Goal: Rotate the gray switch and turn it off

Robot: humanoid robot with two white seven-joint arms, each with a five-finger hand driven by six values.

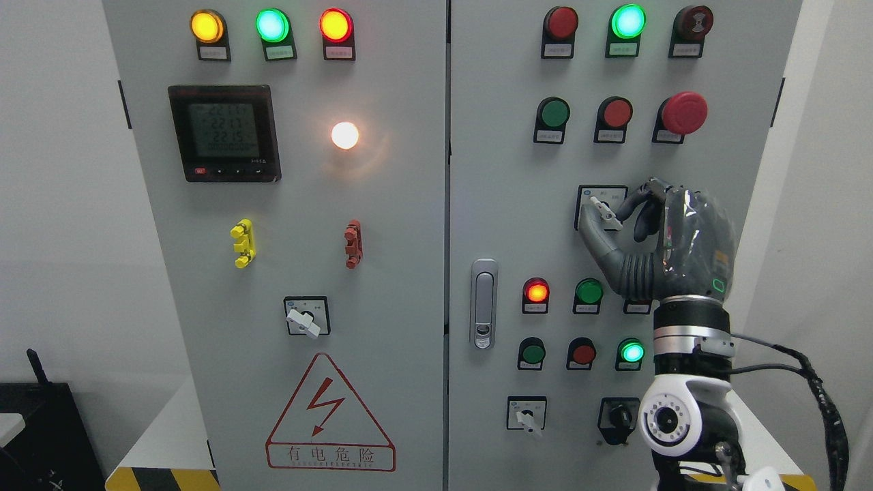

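Head view, facing a gray control cabinet [382, 273] with two doors.

The right robot hand [631, 211] is reaching up from the lower right edge, its dark fingers [638, 198] curling toward the gray switch [604, 210] on the right door. The thumb [597, 242] is reaching up over the switch plate and the fingertips are sitting beside the lever's right end. The hand is closing around the lever, but whether it is actually gripping or only touching cannot be told. The lever is sitting tilted, its tip pointing toward the upper left.

The switch is sitting mid-height on the right door, below a red mushroom button [684, 112] and above a row with a lit red lamp [537, 292].

Left door: a digital meter [224, 133] is showing numbers; a white lamp [345, 135] is glowing beside it. Lower down, a second gray rotary switch [305, 317] is sitting above a red warning triangle [330, 412].

A door latch [483, 303] is showing at the left edge of the right door. Left arm is not showing.
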